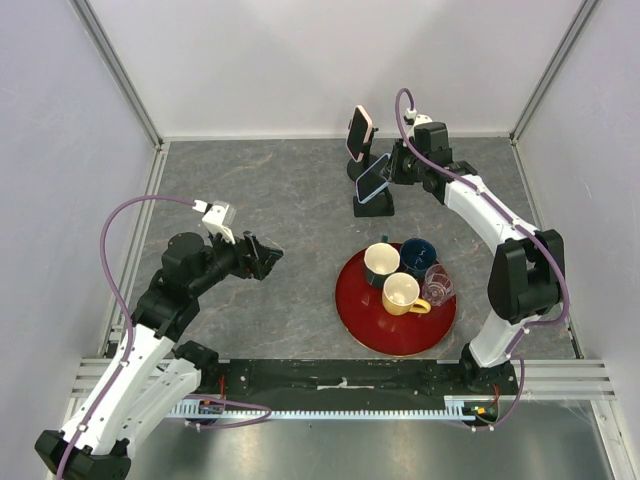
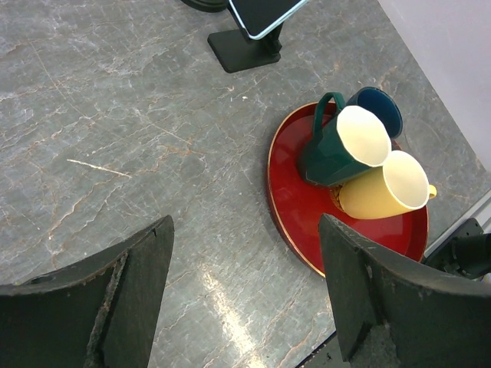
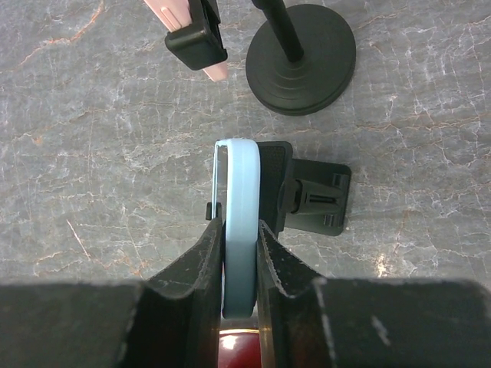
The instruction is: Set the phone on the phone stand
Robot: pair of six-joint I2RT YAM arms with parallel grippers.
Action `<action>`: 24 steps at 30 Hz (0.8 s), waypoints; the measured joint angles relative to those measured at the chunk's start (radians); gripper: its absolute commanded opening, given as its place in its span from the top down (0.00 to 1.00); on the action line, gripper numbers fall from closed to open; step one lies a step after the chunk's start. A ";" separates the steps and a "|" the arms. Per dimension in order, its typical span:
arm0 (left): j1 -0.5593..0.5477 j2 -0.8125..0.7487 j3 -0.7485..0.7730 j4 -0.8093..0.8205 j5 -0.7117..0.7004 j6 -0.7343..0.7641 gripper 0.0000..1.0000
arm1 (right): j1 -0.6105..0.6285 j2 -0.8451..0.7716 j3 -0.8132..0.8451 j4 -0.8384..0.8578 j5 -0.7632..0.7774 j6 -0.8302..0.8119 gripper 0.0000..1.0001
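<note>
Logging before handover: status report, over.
Left end effector open, empty. Right end effector shut on light-blue slim phone, at cradle of black square-base phone stand. Pink phone on round-base stand close behind, not blocking.

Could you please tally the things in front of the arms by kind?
Phones: 2
Phone stands: 2
Mugs: 3
Glass: 1
Red tray: 1
Total: 9
</note>
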 measured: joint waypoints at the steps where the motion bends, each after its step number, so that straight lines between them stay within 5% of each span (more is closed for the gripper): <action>1: 0.000 0.000 0.000 0.000 0.000 0.000 0.19 | 0.000 0.000 -0.001 0.000 0.000 -0.001 0.74; 9: 0.002 0.000 0.000 0.000 0.001 0.000 0.19 | -0.002 0.000 -0.016 0.009 0.021 -0.021 0.64; 18: 0.009 0.000 -0.002 0.000 0.003 0.000 0.19 | -0.011 0.003 -0.033 -0.048 0.048 -0.055 0.24; 24: 0.013 0.000 -0.008 0.000 0.006 0.000 0.19 | -0.010 -0.009 -0.033 -0.072 0.044 -0.060 0.11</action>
